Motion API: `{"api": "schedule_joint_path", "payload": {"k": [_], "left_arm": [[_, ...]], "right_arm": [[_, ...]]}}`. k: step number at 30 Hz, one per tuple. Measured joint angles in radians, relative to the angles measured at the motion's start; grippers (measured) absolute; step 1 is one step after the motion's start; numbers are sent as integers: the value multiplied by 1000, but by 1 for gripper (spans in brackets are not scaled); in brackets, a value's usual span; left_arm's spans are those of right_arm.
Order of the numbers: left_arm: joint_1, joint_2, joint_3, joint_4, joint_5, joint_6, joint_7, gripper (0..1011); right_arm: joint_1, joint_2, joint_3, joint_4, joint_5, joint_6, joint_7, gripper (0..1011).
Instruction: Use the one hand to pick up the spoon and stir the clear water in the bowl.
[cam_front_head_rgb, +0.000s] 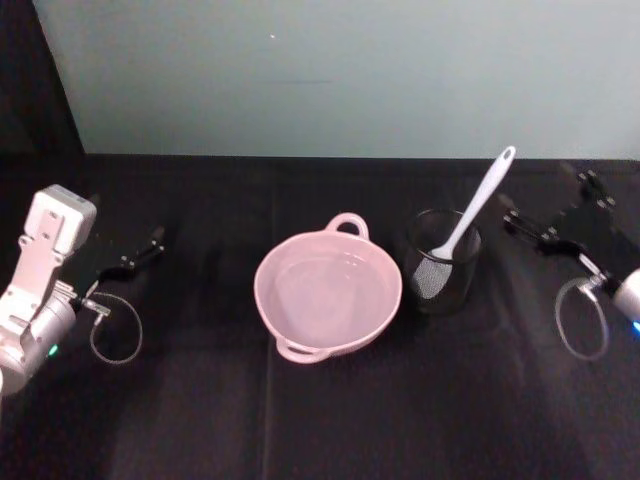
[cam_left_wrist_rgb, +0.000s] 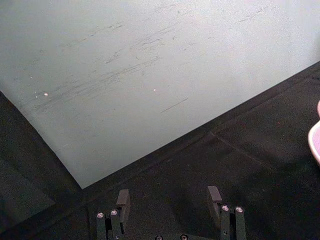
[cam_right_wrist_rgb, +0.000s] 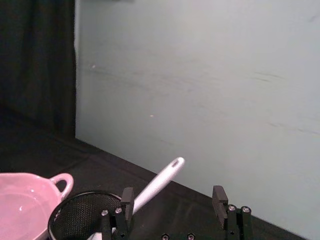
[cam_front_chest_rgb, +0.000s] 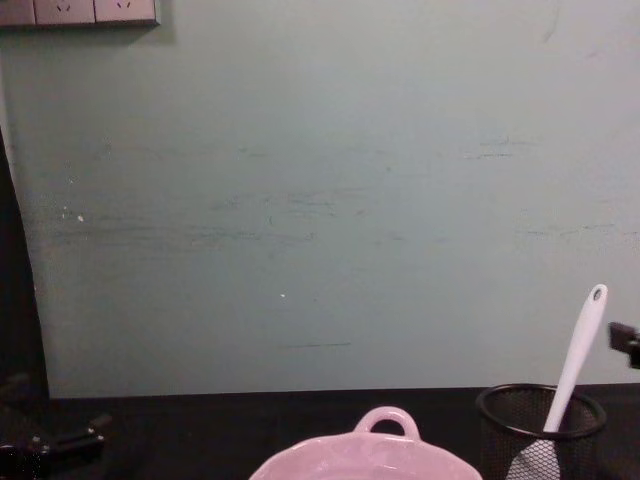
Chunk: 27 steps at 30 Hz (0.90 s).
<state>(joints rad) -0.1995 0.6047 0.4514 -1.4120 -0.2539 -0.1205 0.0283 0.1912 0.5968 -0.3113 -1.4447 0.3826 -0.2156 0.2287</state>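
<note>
Tabletop (cam_front_head_rgb: 330, 420) cloth, black and matte, is spread across the whole work area, and a pale green-grey wall (cam_front_chest_rgb: 330, 200) is seen standing along its far edge, with a strip of wall sockets (cam_front_chest_rgb: 80, 11) mounted high at the left. At the left of the head view, the left tool (cam_front_head_rgb: 140, 256) is parked low over the cloth, well apart from everything else, its fingers (cam_left_wrist_rgb: 123, 199) spread with nothing between them. Near the middle, the bowl (cam_front_head_rgb: 327, 295) is set on the cloth, its small loop handle turned toward the wall, and the water (cam_front_head_rgb: 322, 292) is betrayed only by faint glints on the pink. Just beside the bowl on the right, a black wire-mesh cup (cam_front_head_rgb: 443, 262) is placed upright, and the spoon (cam_front_head_rgb: 467, 224) is stood in it head down, its long axis tilted so that the holed handle end points up, toward the wall and to the right. The right tool (cam_front_head_rgb: 545, 228) is held near the cup on its right side, clear of the spoon's handle, with its fingers (cam_right_wrist_rgb: 218, 196) spread apart and empty.
</note>
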Motion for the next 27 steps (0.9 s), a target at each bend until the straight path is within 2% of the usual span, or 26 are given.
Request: {"api": "schedule_joint_path", "payload": {"k": [3,6,12,20,27], "left_arm": [[0,0,0,0,0,0,0,1011],[0,0,0,0,0,0,0,1011],[0,0,0,0,0,0,0,1011],[0,0,0,0,0,0,0,1011],[0,0,0,0,0,0,0,1011]], "right_arm": [[-59,8,44,-39,35,-5,-16,1003],[-125,-2,105,-52,80,-44,-45,1003],[-162,-41,164,-13,115,-110,-64,1002],[-154,-69,180,13,123,-118,-51,1002],[-155,-68,180,13,123,-118,-50,1002]]}}
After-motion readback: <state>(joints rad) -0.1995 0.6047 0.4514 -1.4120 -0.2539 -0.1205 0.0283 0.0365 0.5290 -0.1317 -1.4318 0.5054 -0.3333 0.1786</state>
